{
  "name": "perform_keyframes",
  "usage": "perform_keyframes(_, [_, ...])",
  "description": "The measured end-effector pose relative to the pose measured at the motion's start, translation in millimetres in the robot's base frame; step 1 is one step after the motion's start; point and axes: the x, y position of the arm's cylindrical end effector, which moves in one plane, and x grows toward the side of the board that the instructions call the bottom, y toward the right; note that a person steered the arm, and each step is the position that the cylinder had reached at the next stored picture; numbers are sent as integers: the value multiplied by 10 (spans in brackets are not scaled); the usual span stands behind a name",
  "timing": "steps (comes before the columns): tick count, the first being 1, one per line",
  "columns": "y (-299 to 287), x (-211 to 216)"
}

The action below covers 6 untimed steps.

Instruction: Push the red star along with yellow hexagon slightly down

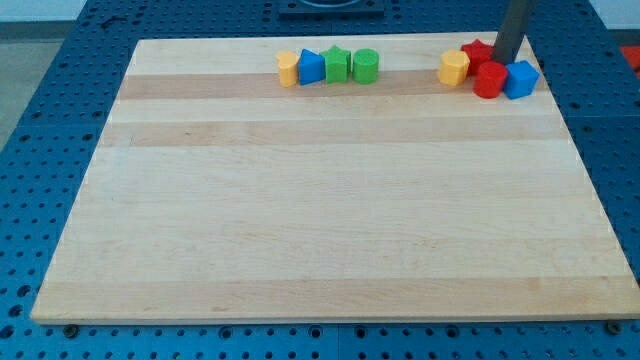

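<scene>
The red star [478,53] sits near the view's top right of the wooden board [330,200], touching the yellow hexagon [454,68] on its left. A red cylinder [489,80] lies just below the star, with a blue block [521,79] to its right. My tip [505,61] comes down from the view's top edge and stands right beside the star's right side, above the red cylinder and the blue block.
A row of blocks lies at the top middle: a yellow block [288,69], a blue block [311,67], a green star [337,64] and a green cylinder [365,66]. The board's top edge is close behind the star.
</scene>
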Motion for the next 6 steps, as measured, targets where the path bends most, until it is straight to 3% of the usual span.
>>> perform_keyframes(2, [-156,174])
perform_keyframes(3, [110,-165])
perform_keyframes(5, [129,-304])
perform_keyframes(6, [112,-632])
